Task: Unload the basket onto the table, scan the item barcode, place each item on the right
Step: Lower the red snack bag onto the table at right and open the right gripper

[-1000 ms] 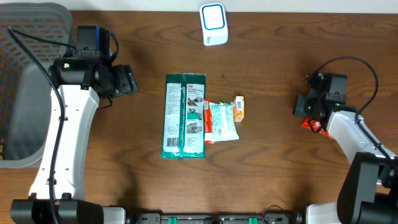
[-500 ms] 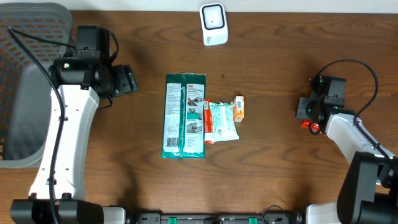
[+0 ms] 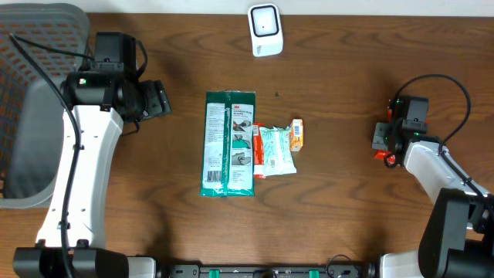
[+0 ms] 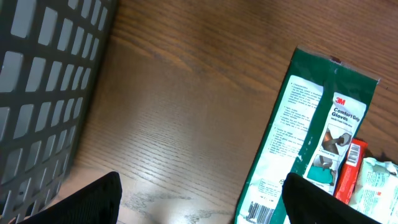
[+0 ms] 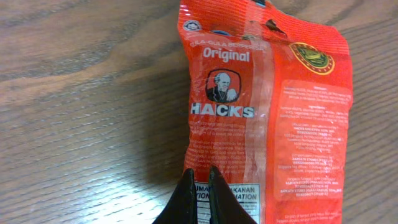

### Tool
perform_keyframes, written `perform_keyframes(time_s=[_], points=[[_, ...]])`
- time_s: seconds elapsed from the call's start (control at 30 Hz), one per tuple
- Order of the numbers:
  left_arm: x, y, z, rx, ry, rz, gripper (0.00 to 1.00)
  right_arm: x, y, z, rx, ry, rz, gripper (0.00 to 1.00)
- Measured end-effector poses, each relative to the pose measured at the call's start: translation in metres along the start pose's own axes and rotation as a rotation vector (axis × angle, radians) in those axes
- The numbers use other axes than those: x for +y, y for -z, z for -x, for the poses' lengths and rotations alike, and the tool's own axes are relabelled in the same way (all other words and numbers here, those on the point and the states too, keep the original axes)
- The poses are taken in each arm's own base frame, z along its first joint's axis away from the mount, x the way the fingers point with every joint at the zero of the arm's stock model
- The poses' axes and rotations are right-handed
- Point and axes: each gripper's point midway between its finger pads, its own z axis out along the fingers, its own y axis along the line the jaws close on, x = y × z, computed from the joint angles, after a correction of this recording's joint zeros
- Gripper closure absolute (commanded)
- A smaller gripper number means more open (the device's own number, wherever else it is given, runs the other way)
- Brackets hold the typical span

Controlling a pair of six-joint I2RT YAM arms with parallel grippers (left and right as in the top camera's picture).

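Observation:
A red Hacks sweet packet (image 5: 273,106) lies label-up on the wooden table at the far right, and only a sliver of it (image 3: 380,155) shows from overhead. My right gripper (image 5: 203,177) is shut, its tips pinched together on the packet's lower label. The white scanner (image 3: 265,29) stands at the back centre, far from both grippers. My left gripper (image 4: 202,205) hangs open above bare wood at the left (image 3: 158,100), with nothing between its fingers. The green 3M glove pack (image 4: 311,143), its barcode facing up, lies just right of it.
In the table's middle lie the green pack (image 3: 228,144), a pale green wipes pack (image 3: 276,150) and a small orange packet (image 3: 296,133). A grey mesh basket (image 3: 31,116) sits at the left edge, its wall (image 4: 43,81) close to my left gripper.
My right gripper has shifted a little to the right with the red packet under it. The scanner's blue light has gone off. The left arm has not moved.

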Motion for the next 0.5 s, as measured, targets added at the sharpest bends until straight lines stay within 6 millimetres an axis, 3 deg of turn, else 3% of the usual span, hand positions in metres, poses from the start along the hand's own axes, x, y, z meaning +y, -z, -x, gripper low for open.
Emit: perform_keyframes(time_s=[0.17, 0.3, 0.5], points=[[0.0, 0.0, 0.0, 0.0, 0.0, 0.0, 0.17, -0.011, -0.002, 0.0, 0.004, -0.037, -0.007, 0.92], [0.0, 0.0, 0.0, 0.0, 0.0, 0.0, 0.17, 0.013, 0.0, 0.005, -0.013, -0.059, 0.147, 0.91], [0.0, 0.0, 0.0, 0.0, 0.0, 0.0, 0.17, 0.032, 0.004, 0.005, -0.012, -0.052, 0.241, 0.92]])
